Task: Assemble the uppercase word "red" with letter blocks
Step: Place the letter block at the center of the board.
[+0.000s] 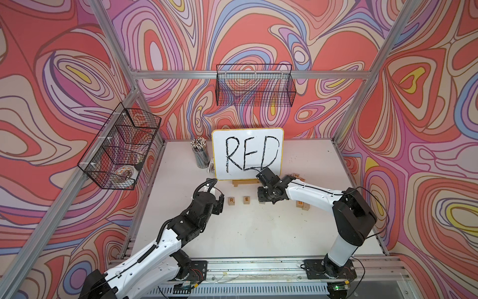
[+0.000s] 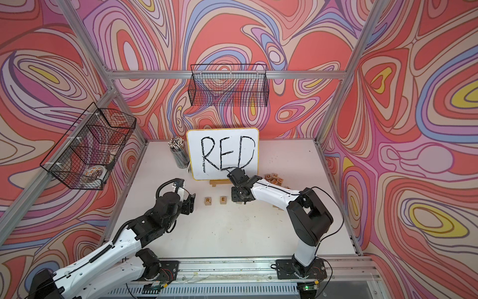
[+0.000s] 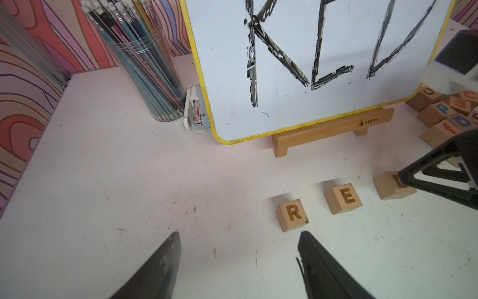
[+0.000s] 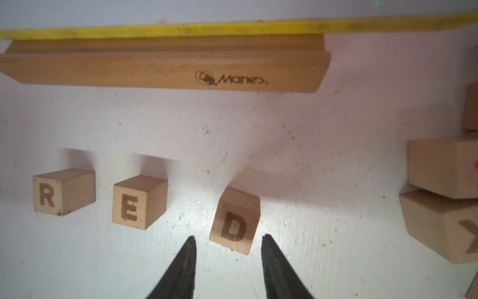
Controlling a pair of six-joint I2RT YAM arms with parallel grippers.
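Observation:
Three small wooden letter blocks lie in a row on the white table in front of the whiteboard. The R block [image 1: 231,200] [image 3: 293,214] is leftmost and the E block [image 1: 247,199] [image 4: 138,202] stands beside it. The D block [image 4: 234,225] [image 3: 390,185] comes after a wider gap and is turned slightly askew. My right gripper [image 4: 229,236] [image 1: 262,199] hovers open over the D block, its fingertips either side of the block's near edge without touching it. In both top views it hides most of the D. My left gripper [image 3: 239,233] [image 1: 221,204] is open and empty, just left of the R.
The yellow-rimmed whiteboard [image 1: 247,155] with handwritten RED leans on a wooden stand [image 4: 165,70]. A clear cup of pencils [image 1: 201,155] and a stapler [image 3: 195,108] stand to its left. Several other letter cubes [image 2: 274,178] are piled to the right. Wire baskets [image 1: 254,85] hang on the walls.

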